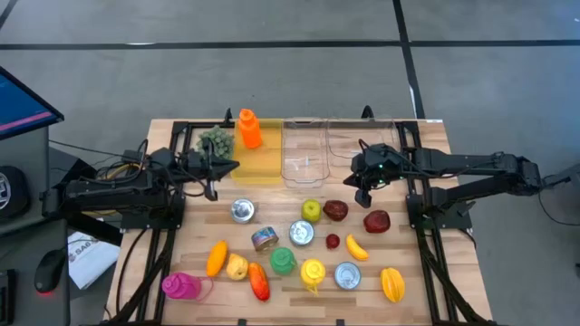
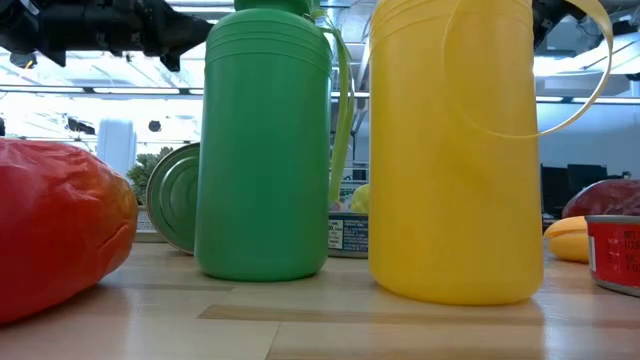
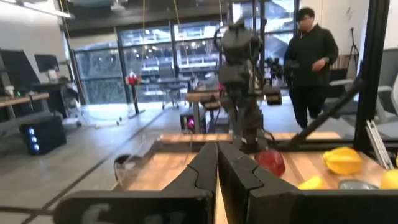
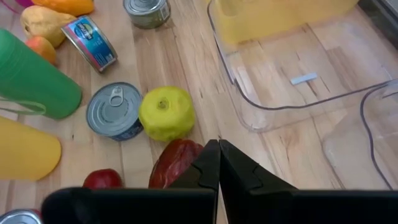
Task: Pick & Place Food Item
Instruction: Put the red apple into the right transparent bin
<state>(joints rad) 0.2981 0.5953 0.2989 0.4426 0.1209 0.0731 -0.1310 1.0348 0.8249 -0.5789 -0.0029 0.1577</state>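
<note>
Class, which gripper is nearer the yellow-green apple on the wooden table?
Right. The right gripper hovers well above the table, off to the right of the yellow-green apple; the left gripper sits farther off, near the yellow bin.

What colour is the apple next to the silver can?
The apple is yellow-green. It shows best in the right wrist view, beside the can.

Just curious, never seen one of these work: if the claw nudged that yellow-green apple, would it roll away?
Probably a little: the yellow-green apple looks round and smooth, so a push could roll it. The silver can right beside it might stop it. It looks glossy, so possibly slippery to pinch.
</note>
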